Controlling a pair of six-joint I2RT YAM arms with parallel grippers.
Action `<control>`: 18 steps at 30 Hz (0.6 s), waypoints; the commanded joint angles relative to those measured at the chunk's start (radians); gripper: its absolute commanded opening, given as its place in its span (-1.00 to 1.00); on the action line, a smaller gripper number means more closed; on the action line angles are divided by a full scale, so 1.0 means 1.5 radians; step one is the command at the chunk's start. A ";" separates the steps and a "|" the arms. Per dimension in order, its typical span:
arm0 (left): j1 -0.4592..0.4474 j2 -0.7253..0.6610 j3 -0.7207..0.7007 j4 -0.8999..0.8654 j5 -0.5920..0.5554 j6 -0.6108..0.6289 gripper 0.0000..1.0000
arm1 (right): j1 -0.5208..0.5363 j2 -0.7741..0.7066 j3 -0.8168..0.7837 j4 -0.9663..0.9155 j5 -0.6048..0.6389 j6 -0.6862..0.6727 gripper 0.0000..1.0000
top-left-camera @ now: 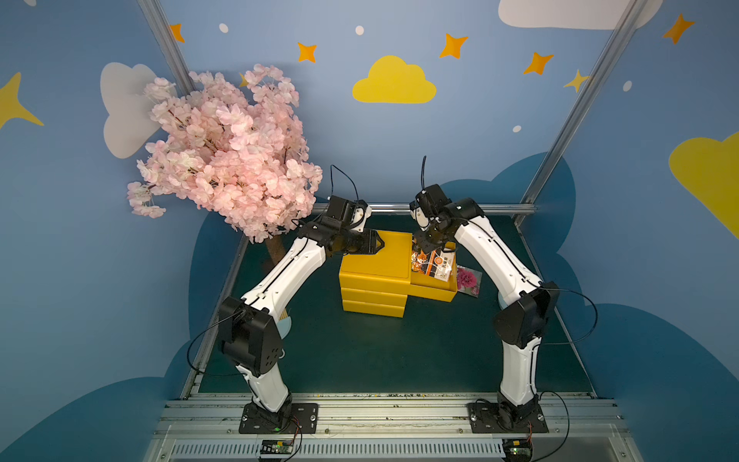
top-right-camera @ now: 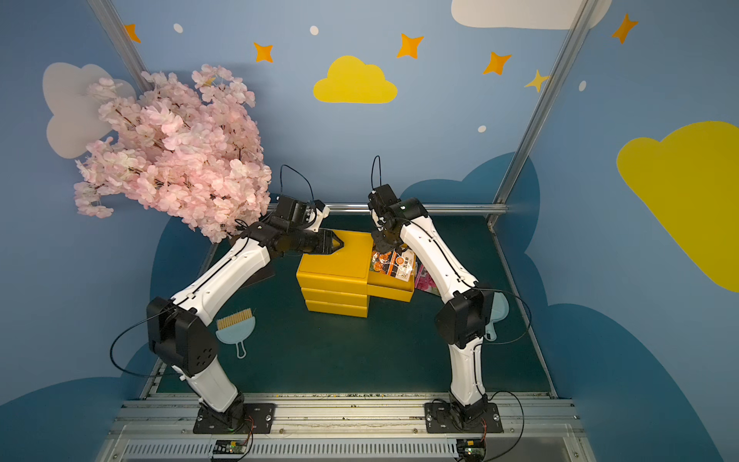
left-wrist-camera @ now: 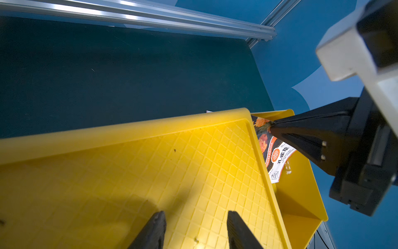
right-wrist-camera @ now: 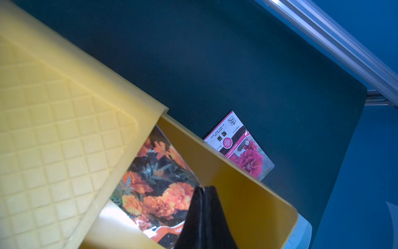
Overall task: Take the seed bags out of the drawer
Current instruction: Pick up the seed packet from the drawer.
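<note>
The right gripper (top-left-camera: pixel 420 250) reaches down into the pulled-out top drawer (top-left-camera: pixel 434 294) of a yellow plastic three-drawer cabinet (top-left-camera: pixel 372 260), its black jaws pressed together on the edge of a glossy flat orange-marigold seed packet (top-left-camera: pixel 436 266). The packet sits tilted inside the drawer, one end towards the cabinet body, and the right wrist view shows the gripper (right-wrist-camera: pixel 203 188) closed over its flower photograph (right-wrist-camera: pixel 155 185). A second glossy flat pink-flower seed packet (top-left-camera: pixel 468 280) lies face up on the dark green table mat (top-left-camera: pixel 360 352), just beside the drawer's outer wall (right-wrist-camera: pixel 237 183) and outside it; the right wrist view shows it too (right-wrist-camera: pixel 241 148). The left gripper (top-left-camera: pixel 382 242) hovers over the cabinet's waffle-patterned top, and in the left wrist view (left-wrist-camera: pixel 196 217) its jaws stand partly apart with nothing between them. The two lower drawers are pushed in. A pale blue plastic hand brush with tan bristles lies on the mat near the left arm's elbow. An artificial pink blossom tree (top-left-camera: pixel 228 160) stands at the far left corner of the mat.
</note>
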 commanded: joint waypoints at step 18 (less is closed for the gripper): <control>-0.001 0.040 -0.047 -0.114 -0.021 -0.001 0.04 | 0.010 0.004 0.054 0.035 0.153 -0.023 -1.00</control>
